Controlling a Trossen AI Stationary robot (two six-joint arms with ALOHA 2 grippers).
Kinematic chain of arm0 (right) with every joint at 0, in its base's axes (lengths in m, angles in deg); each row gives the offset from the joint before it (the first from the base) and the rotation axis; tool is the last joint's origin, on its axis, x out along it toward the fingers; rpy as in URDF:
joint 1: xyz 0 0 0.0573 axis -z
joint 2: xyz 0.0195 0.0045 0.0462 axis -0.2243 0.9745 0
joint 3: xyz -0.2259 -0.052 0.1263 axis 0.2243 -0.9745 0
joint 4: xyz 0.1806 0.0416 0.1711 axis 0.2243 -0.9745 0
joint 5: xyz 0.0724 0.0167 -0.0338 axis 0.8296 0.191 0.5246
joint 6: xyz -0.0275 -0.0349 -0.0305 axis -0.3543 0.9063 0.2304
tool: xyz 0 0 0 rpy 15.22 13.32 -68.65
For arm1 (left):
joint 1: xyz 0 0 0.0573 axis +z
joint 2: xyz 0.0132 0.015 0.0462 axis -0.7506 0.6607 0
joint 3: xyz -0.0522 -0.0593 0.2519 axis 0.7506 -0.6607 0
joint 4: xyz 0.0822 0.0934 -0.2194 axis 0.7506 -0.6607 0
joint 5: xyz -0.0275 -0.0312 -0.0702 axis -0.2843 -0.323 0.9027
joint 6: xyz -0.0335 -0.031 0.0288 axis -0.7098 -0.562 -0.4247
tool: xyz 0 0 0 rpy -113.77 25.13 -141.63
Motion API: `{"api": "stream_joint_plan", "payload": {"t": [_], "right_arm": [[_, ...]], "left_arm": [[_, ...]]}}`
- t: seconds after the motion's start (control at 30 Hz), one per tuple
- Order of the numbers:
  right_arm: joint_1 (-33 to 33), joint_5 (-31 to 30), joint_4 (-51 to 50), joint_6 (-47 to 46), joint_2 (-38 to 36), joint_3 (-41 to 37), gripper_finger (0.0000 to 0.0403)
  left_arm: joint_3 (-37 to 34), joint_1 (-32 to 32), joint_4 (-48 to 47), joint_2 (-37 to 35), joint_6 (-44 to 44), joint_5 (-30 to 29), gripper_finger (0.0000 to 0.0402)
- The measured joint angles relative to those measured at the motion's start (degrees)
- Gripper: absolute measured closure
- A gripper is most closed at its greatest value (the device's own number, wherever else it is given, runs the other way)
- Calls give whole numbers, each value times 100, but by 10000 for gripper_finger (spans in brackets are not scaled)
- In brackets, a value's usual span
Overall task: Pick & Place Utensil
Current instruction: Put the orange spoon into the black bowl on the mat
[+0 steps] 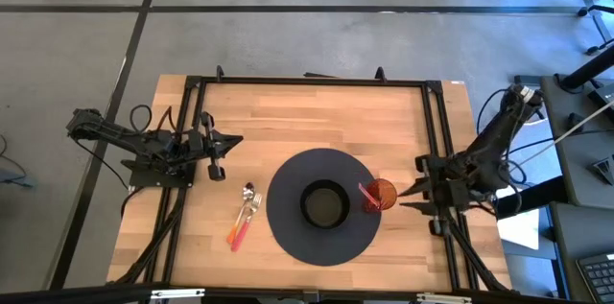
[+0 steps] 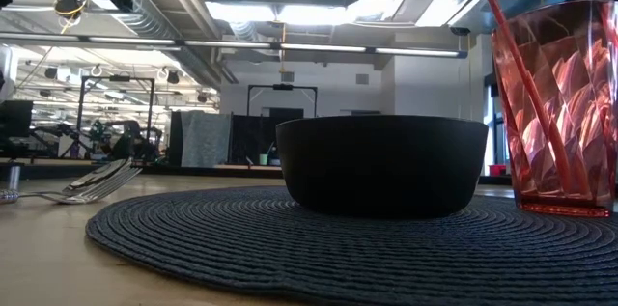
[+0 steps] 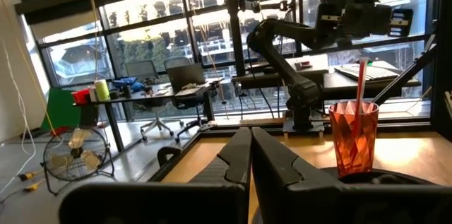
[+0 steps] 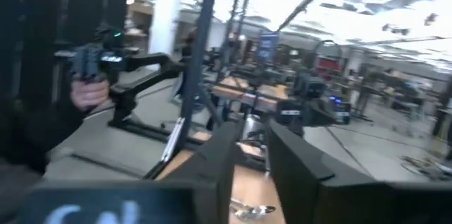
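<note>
Two utensils: fork (image 1: 250, 214) and spoon (image 1: 241, 220), one orange and one pink handle, lying side by side on table (image 1: 317, 117), touching, heads toward 12 o'clock.
Where: just off mat (image 1: 322, 206) at its 9 o'clock edge; low view shows the metal heads flat on the wood.
Mat: round, dark; bowl (image 1: 324, 204) at centre, cup (image 1: 380, 195) with straw (image 1: 367, 194) on its 3 o'clock edge.
Left gripper (image 1: 218, 156): fingers pressed together, holding nothing, raised over the table's 9 o'clock side, pointing toward 3 o'clock.
Right gripper (image 1: 414, 198): just past cup at 3 o'clock, nothing held; fingers show a narrow gap in its wrist view.
Utensils vs left gripper: near, at about 5 o'clock from its tips, apart, no contact.
Utensils vs right gripper: well apart, across mat, with bowl and cup between.
Step (judged): pick not started; left arm looks the nearer one.
How to do it well: open fingers first, come down over one handle only, square across it, away from the touching heads so the other piece isn't dragged.
Risk: thin flat handles, easy to slip or pinch both.
</note>
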Motion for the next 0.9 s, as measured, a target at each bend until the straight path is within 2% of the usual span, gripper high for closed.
{"api": "stream_joint_plan", "payload": {"t": [0.13,0.2,0.4,0.6,0.77,0.9], "right_arm": [[71,434,-435,28,-520,-168,379],[275,615,-441,-19,-791,-336,395],[1250,1303,-1227,-586,-1792,-632,398],[2077,2354,-1753,-1024,-2817,-996,399],[2663,2460,-1681,-1606,-3293,-1651,400],[3028,2792,-1668,-1869,-3467,-1992,401]], "left_arm": [[2,0,-53,-2,-204,2,398],[2,2,-187,0,-310,2,399],[1,1,-356,4,-338,-6,396],[2,0,-380,4,-383,-7,399],[1,2,-385,4,-383,-11,399],[2,0,-387,4,-392,-14,395]]}}
